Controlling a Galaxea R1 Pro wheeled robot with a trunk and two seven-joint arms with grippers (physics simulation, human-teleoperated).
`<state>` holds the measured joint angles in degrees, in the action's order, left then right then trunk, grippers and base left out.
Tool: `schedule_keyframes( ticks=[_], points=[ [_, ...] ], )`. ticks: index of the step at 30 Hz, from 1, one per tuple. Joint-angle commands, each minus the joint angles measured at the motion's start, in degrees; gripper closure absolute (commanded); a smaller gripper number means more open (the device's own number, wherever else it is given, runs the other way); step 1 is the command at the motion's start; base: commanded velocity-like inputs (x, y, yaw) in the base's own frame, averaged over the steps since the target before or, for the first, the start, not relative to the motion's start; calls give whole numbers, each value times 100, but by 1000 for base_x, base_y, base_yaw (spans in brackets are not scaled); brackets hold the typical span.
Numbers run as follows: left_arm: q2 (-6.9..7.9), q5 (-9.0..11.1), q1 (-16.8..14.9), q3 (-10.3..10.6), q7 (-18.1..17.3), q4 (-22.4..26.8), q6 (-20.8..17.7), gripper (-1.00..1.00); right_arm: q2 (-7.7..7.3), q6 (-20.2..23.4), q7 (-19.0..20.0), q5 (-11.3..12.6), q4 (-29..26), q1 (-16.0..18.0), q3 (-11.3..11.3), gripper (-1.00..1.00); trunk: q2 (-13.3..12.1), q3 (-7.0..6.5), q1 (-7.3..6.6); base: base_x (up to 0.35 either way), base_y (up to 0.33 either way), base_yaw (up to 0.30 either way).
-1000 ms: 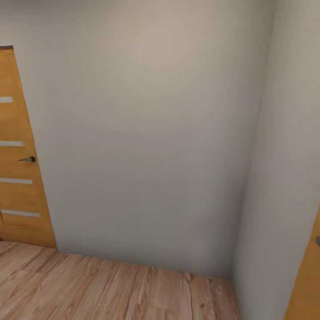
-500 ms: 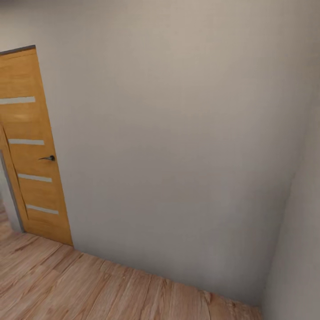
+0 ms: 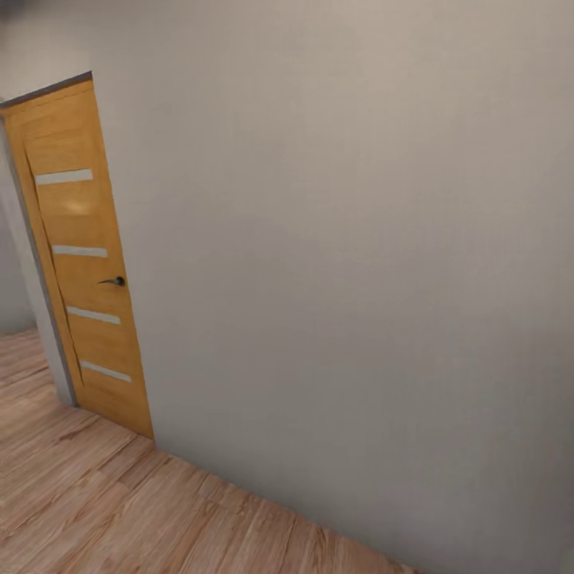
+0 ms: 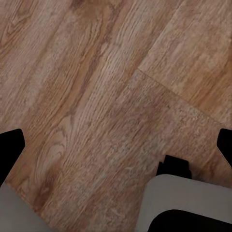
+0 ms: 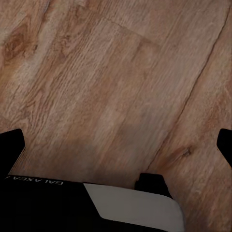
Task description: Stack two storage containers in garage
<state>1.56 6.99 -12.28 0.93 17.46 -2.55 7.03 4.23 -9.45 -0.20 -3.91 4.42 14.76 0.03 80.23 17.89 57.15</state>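
The two storage containers are out of view, and so is the garage. My left gripper [image 4: 116, 145] is open, its black fingertips [image 4: 10, 145] far apart over light wood-plank flooring [image 4: 96, 72], with nothing between them. My right gripper [image 5: 116, 145] is open too, its fingertips [image 5: 11, 144] spread over the same planks [image 5: 111, 72], empty.
A plain grey-white wall [image 3: 343, 263] stands close ahead. At the left is an orange wooden door [image 3: 84, 263] with pale strips and a dark handle [image 3: 113, 281]. Beside the door, an opening leads onto more plank floor [image 3: 20, 359]. Parts of my white and black base [image 4: 188, 203] sit below the grippers.
The whole head picture has shifted: the camera has turned left. The door now sits further right in the picture, the right-hand corner and second door have left it, and an opening shows at the left.
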Motion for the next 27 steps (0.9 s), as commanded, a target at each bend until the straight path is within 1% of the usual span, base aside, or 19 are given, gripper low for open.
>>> schedule_keyframes(
  ticks=[1,10,17,27],
  points=[
    [0,57,-11,13,-6,-26,53,-100,-1,-40,-2,-39,24,10,-2,-100,4,7,4,310,0,287],
    [2,62,-11,13,-6,-26,53,-100,-1,-40,-2,-43,24,10,-2,-100,4,7,4,238,0,280],
    [2,58,-11,13,-6,-26,53,-100,-3,-39,22,-44,24,10,-2,-100,4,7,4,103,0,95],
    [-5,57,-11,13,-6,-26,59,-100,-1,-40,3,-45,24,10,0,-100,4,7,4,120,0,277]
  ],
)
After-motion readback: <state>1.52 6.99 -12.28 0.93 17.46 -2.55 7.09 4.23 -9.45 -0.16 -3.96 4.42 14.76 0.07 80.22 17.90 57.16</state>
